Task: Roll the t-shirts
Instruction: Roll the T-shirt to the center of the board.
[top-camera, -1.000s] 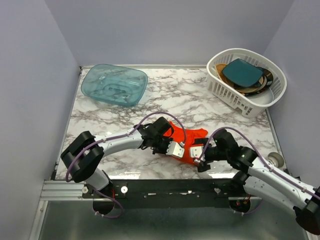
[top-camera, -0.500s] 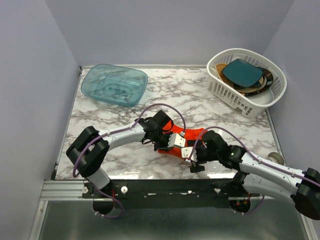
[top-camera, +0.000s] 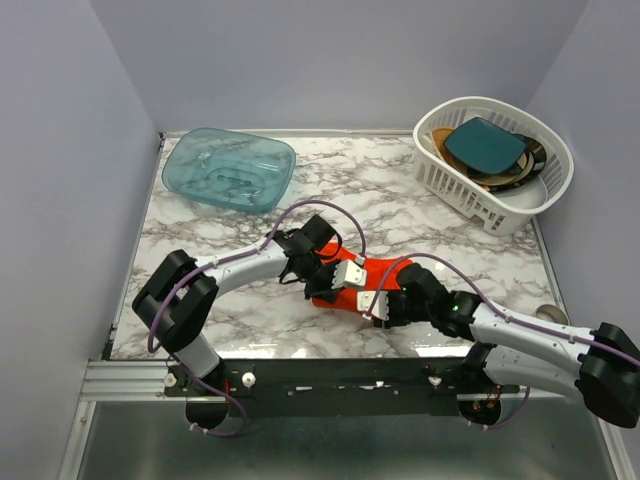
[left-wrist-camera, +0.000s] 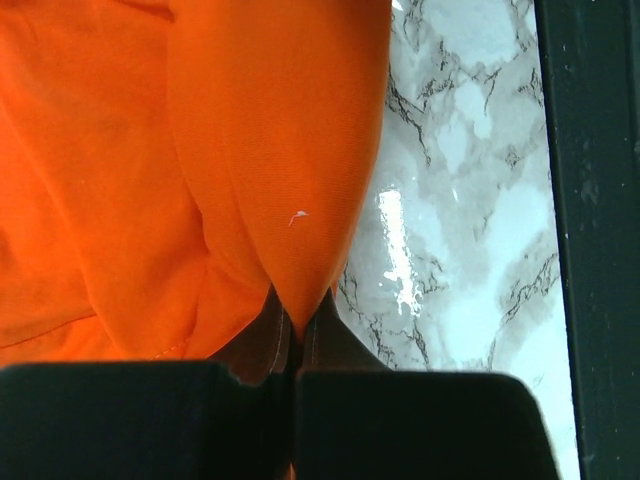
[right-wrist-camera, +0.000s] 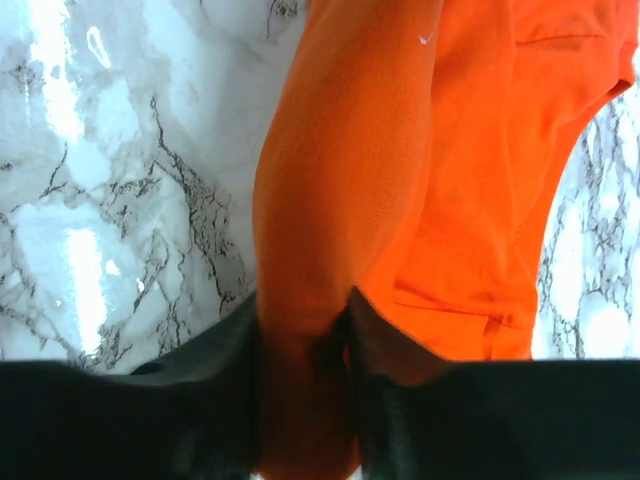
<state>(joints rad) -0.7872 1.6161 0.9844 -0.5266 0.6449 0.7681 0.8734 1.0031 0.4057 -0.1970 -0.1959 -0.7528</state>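
— Although the teal tub sits apart at the back, what moved to its right?
— I keep the left gripper clenched on a fold of the t-shirt, bunched right of the tub and nearer me. Further right of the tub, I've slid the right gripper in and drawn its jaws from wide to snug on the same roll. With both ends gripped, I judge the rolling can go on
— Surface, room?
— Glossy marble table; white basket of dishes far right of the tub; plain lilac walls
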